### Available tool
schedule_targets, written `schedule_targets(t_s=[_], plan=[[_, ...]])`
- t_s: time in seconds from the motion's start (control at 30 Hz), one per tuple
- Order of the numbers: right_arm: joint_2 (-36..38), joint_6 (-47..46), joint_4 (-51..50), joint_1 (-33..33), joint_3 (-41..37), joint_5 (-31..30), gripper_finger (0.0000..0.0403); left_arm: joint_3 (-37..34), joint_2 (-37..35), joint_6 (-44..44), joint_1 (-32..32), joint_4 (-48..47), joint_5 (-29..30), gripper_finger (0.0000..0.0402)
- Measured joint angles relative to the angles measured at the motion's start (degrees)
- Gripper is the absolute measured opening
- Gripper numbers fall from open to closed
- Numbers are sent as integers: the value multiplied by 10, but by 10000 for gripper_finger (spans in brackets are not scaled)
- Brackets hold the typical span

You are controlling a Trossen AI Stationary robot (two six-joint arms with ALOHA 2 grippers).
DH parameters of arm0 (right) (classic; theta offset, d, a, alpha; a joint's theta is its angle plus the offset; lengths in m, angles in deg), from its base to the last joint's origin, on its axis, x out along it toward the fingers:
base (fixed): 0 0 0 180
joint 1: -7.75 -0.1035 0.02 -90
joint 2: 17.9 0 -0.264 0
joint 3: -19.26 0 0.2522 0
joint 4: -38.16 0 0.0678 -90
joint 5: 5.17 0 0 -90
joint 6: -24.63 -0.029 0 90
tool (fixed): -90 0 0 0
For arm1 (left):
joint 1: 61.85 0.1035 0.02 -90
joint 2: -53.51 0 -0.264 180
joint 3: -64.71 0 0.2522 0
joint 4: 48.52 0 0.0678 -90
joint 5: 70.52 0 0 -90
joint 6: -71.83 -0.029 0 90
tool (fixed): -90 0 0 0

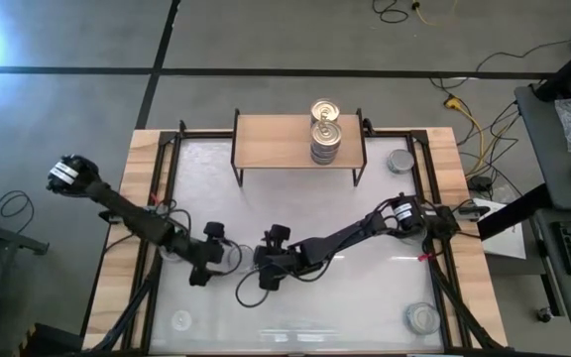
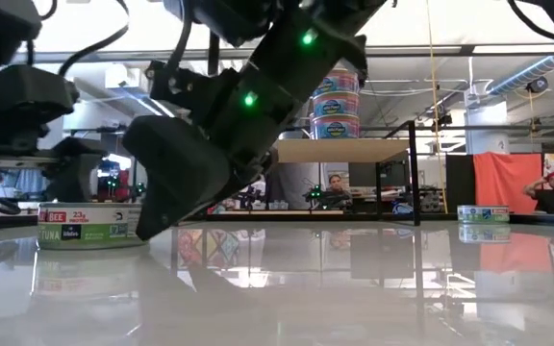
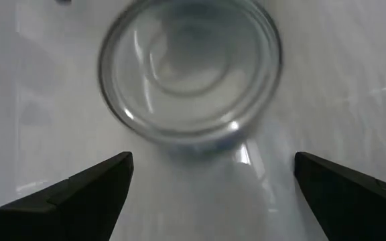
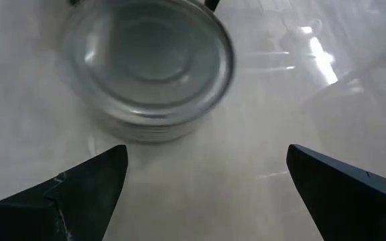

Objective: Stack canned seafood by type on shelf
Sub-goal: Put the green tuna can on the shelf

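Right now I see a stack of tins point(image 1: 325, 141) standing on the shelf point(image 1: 276, 141) at the far middle of the table point(image 1: 137, 188), toward the shelf's right end, with one gold-topped tin point(image 1: 324, 110) just behind it; from table height the stack point(image 2: 335, 101) shows blue labels above the board point(image 2: 354, 150). Three silver-topped tins lie loose on the white surface: one just right of the shelf point(image 1: 399, 160), one at the near right corner point(image 1: 420, 317), one between my grippers. My left gripper point(image 1: 200, 274) is low over the table's near left middle, fingers point(image 3: 79, 194) spread wide, with a silver-topped tin point(image 3: 189, 70) just ahead of them and not touched. My right gripper point(image 1: 270, 279) sits beside it near the table's centre, fingers point(image 4: 79, 187) likewise apart, the same silver tin point(image 4: 153, 63) just in front and not gripped. A tuna tin point(image 2: 89, 226) rests on the table at the left of the level view
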Motion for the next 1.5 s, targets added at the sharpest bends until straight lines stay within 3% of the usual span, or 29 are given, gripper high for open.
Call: schedule_targets(t_s=[0.3,1.17,1.5], plan=[[0,27,10,22,0,8,400,-7,44,-29,38,95,-33,396],[2,26,-5,28,-2,2,400,-17,185,3,36,347,-57,397],[15,26,-24,26,-2,-4,400,-20,170,41,36,349,-40,387]])
